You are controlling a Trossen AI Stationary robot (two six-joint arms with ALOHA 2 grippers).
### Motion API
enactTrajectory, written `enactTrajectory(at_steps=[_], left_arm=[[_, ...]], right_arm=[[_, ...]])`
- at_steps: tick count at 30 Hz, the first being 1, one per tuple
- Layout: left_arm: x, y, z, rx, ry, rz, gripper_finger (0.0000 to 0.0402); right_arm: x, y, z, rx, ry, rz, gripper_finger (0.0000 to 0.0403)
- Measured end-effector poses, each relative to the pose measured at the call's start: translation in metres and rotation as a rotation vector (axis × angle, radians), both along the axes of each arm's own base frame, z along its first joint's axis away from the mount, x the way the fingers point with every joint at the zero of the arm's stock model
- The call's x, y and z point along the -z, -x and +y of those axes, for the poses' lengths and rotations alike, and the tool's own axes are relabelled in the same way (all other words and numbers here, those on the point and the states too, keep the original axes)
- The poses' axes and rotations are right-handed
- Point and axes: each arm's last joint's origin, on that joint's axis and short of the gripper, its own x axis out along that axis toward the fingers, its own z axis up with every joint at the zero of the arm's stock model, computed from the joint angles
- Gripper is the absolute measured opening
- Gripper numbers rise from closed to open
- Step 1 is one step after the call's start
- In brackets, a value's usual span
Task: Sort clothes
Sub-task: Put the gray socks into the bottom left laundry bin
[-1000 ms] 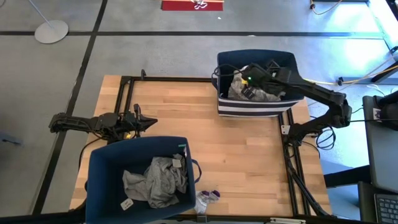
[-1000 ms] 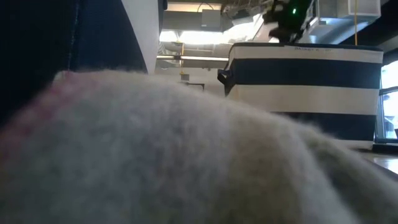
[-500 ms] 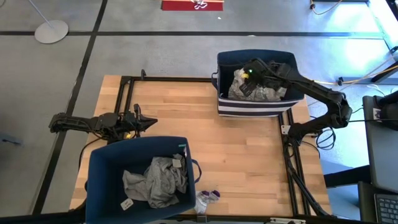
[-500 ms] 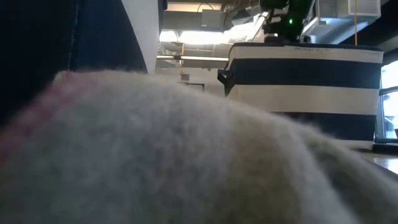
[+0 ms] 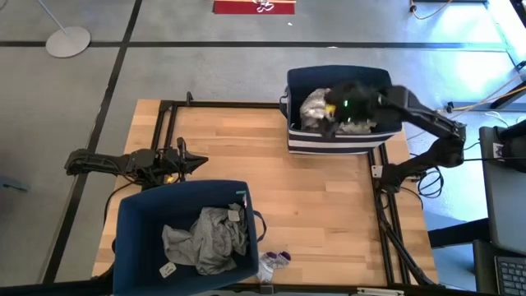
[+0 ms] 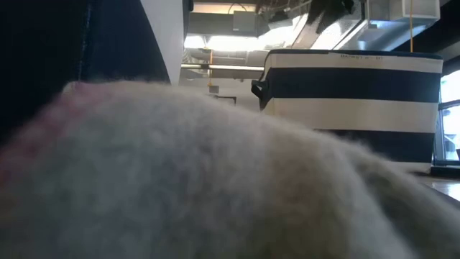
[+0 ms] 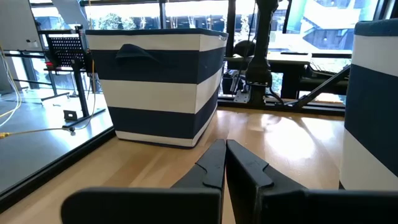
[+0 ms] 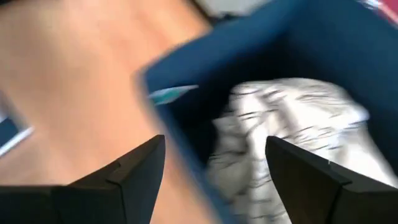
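Observation:
The clothes are split between two navy bins. A white garment with dark squiggly print [image 5: 315, 106] [image 8: 292, 124] lies in the striped bin [image 5: 337, 141] at the table's far right. A grey garment [image 5: 205, 238] lies in the near-left bin [image 5: 136, 222]. My right gripper [image 5: 343, 107] [image 8: 214, 162] hangs open above the striped bin, with the printed garment below its fingers and apart from them. My left gripper [image 5: 196, 162] [image 7: 224, 155] rests shut at the table's left side, holding nothing.
A small white and purple cloth [image 5: 275, 259] lies at the table's near edge, beside the near-left bin. A fuzzy pale cloth [image 6: 201, 180] fills most of the low view, just in front of the camera. Bare wood [image 5: 329, 205] lies between the bins.
My right gripper has risen above the striped bin, almost leaving the top of the low view, and has shifted slightly toward the table's near edge. The printed garment stays lying in the bin.

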Motion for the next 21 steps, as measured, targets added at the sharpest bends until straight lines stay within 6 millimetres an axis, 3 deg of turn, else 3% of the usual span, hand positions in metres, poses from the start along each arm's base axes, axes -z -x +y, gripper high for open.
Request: enactTrajectory(at_steps=[8, 14, 21], left_arm=[[0.000, 0.000, 0.000, -0.001, 0.000, 0.000, 0.0003], [-0.001, 0.000, 0.000, 0.000, 0.003, -0.013, 0.0003], [-0.001, 0.000, 0.000, 0.000, 0.002, -0.012, 0.0003]], right_arm=[[0.030, -0.025, 0.075, -0.229, -0.029, 0.020, 0.0278], [0.076, -0.040, 0.118, -0.343, -0.051, 0.007, 0.0278], [0.135, -0.061, 0.151, -0.467, -0.128, -0.061, 0.0278]])
